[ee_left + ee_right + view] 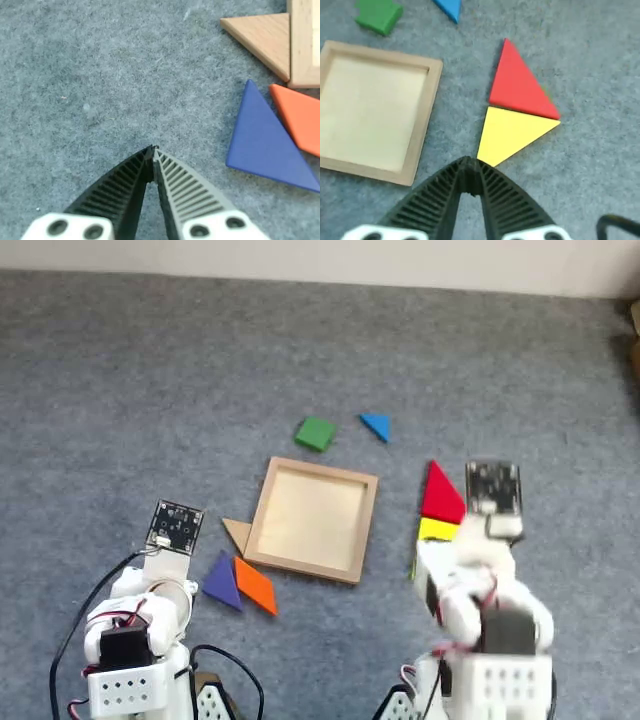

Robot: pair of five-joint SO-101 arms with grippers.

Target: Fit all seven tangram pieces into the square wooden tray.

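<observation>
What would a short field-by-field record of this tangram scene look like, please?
tray: on the carpet, holds no pieces
beyond tray: green piece, light blue triangle
left arm's side: wooden triangle against the tray, dark blue triangle, orange piece
right arm's side: red triangle, yellow triangle, edge to edge
left gripper: shut, above bare carpet
right gripper: shut, near the yellow triangle's corner

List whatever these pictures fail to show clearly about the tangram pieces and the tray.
High view: the right arm covers part of the yellow triangle, hiding its full outline.
Left wrist view: the frame edge cuts off the orange piece and the wooden tray, so neither shape can be judged there.
Right wrist view: the frame edge cuts the small blue triangle and the green piece.
</observation>
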